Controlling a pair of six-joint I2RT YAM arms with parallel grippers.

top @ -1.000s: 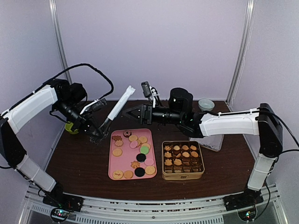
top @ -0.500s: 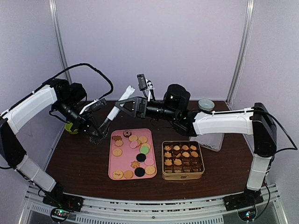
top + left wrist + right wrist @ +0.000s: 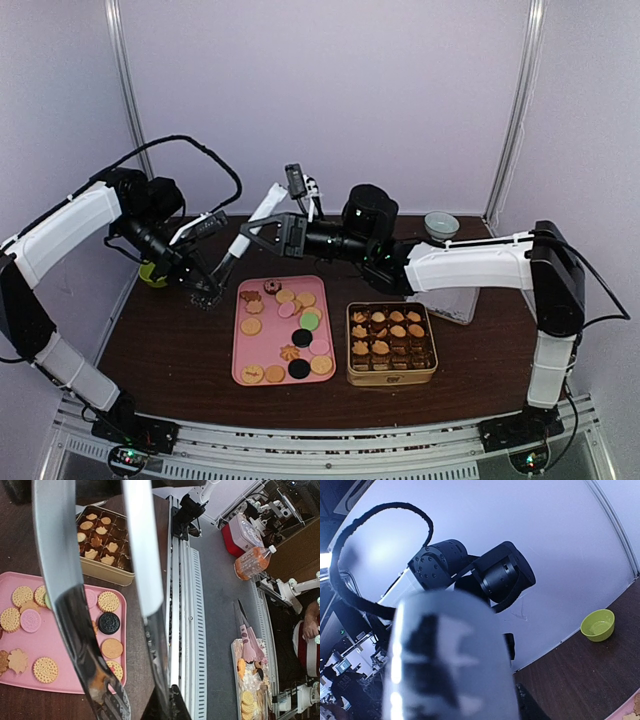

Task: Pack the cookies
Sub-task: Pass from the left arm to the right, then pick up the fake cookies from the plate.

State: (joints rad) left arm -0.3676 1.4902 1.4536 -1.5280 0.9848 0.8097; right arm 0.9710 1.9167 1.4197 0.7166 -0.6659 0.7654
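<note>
The cookies (image 3: pixel 285 335) lie loose on a pink tray (image 3: pixel 240 345); more sit in the cells of a gold tin (image 3: pixel 392 376). In the left wrist view the same cookies (image 3: pixel 30 620) show under the tongs (image 3: pixel 75 615). My left gripper (image 3: pixel 205 290) is shut on the lower metal end of the tongs (image 3: pixel 270 200), which slant up to the right, left of the tray. My right gripper (image 3: pixel 262 232) reaches in from the right, its jaws on either side of the tongs' white upper part. The tongs (image 3: pixel 450 670) fill the right wrist view as a blur, hiding any contact.
A green bowl (image 3: pixel 150 274) stands behind the left gripper near the left wall. At the back right stands a grey bowl (image 3: pixel 441 222). A clear container (image 3: pixel 447 303) lies under the right forearm, right of the tin.
My right arm has swung left and up to the tongs, and its jaws have narrowed round their upper part. The left arm and the tongs have stayed put.
</note>
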